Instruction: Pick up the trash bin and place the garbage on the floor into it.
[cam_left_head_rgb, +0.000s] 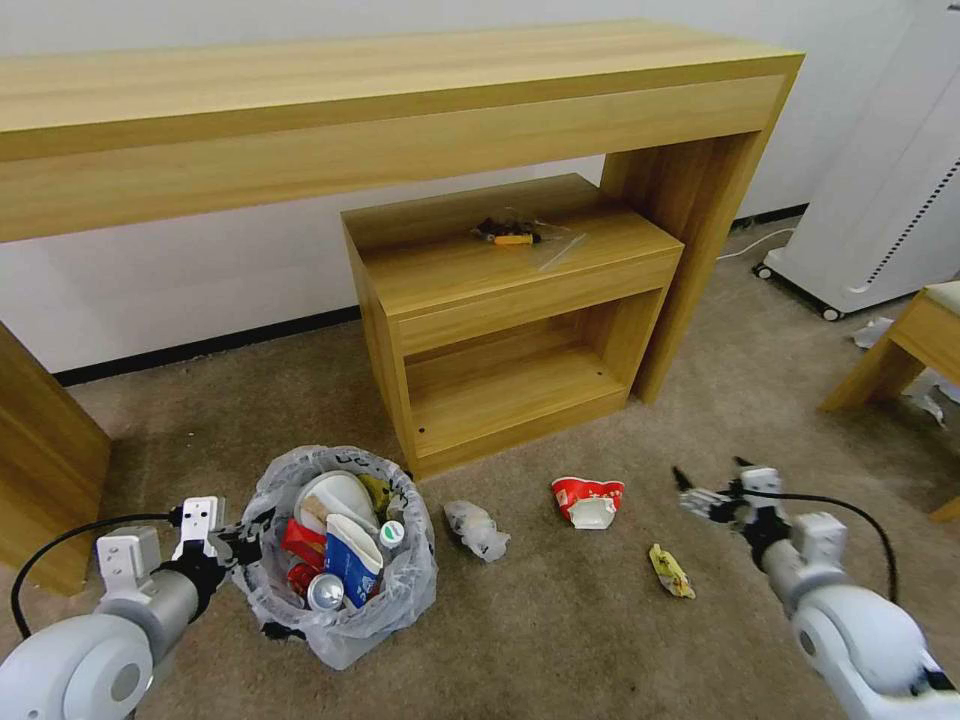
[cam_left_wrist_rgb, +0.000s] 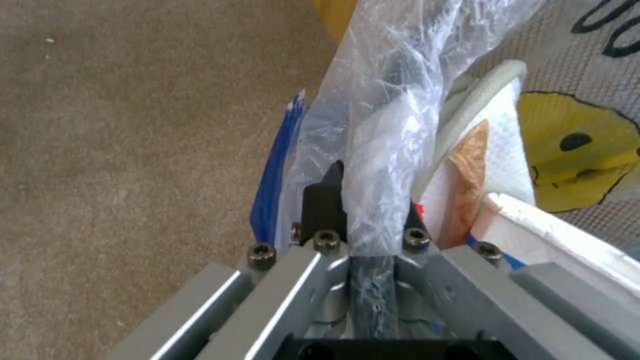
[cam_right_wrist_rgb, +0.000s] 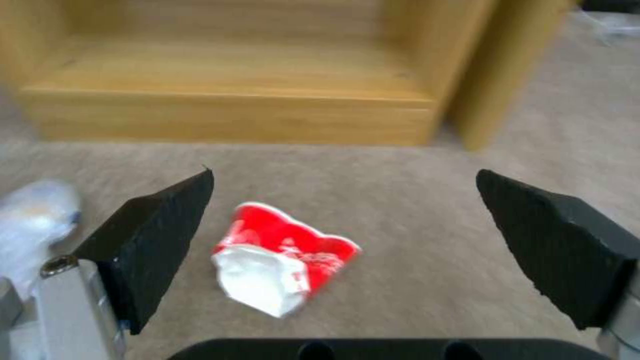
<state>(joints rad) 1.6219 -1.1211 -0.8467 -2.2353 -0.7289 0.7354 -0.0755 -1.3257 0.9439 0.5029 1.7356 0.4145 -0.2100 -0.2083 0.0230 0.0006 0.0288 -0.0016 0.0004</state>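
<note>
Trash bin (cam_left_head_rgb: 340, 560) rim (bag-hidden) pinched by left gripper (cam_left_head_rgb: 240, 545).

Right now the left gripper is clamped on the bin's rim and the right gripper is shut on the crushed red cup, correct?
Not quite. The left gripper is clamped on the trash bin rim, but the right gripper is open and holds nothing. The right wrist view shows its fingers spread apart, with the crushed red cup lying on the floor between them.

No legible text. Trash bin (cam_left_wrist_rgb: 580, 145) liner: yellow smiley-face mark, black letter strokes at frame's upper right, unreadable. Red cup (cam_right_wrist_rgb: 283, 265): white print, unreadable.
</note>
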